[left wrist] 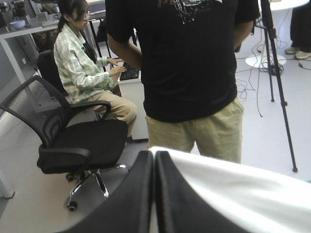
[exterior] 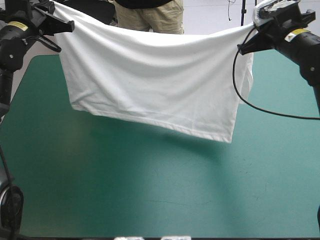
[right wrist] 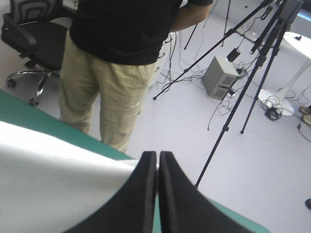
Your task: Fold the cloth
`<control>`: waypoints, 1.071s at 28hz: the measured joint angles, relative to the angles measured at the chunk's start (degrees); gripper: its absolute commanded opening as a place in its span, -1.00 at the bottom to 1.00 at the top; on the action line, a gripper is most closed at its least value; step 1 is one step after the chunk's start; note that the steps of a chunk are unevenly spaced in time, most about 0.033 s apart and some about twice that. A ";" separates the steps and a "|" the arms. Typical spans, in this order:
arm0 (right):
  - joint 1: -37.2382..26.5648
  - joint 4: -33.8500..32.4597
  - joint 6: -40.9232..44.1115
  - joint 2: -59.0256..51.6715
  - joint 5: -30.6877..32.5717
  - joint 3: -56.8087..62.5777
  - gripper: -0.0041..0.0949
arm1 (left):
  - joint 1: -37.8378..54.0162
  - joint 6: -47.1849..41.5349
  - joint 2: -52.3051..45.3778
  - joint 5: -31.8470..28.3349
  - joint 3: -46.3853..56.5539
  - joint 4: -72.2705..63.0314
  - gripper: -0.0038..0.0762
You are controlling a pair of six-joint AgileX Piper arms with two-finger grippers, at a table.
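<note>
The white T-shirt (exterior: 155, 80) hangs stretched in the air between both raised arms, above the far half of the teal-green table (exterior: 150, 190). Its lower hem slants down toward the right and clears the cover. My left gripper (exterior: 59, 15) is shut on the T-shirt's top left corner. My right gripper (exterior: 248, 36) is shut on the top right corner. In the left wrist view the black fingers (left wrist: 175, 204) meet in an arch at the left gripper (left wrist: 154, 158), with white T-shirt (left wrist: 243, 194) spreading to one side. In the right wrist view the right gripper (right wrist: 157, 156) pinches the T-shirt (right wrist: 48, 179) likewise.
The teal-green cover lies bare under and in front of the hanging shirt, with its shadow beneath. The table's far edge (right wrist: 58, 124) shows in the right wrist view.
</note>
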 measured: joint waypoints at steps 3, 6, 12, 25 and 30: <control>0.00 0.00 -1.89 4.91 -9.42 0.19 -0.95 | 0.00 0.00 4.05 -7.03 0.17 -0.84 -0.95; 0.00 0.00 -2.90 8.67 -17.91 0.38 -0.95 | 0.00 0.00 7.50 -13.10 0.43 -1.51 -0.95; 0.00 1.69 -3.11 13.27 -20.50 0.38 -0.95 | 0.00 0.11 10.60 -16.85 1.52 -2.06 -0.95; -0.43 4.27 -3.76 16.35 3.89 8.71 -0.95 | -1.17 0.23 9.45 -4.75 26.74 -2.59 -0.95; -4.12 4.60 -3.76 11.96 13.29 17.46 -0.95 | -1.17 5.10 3.70 2.58 34.31 -0.60 -0.95</control>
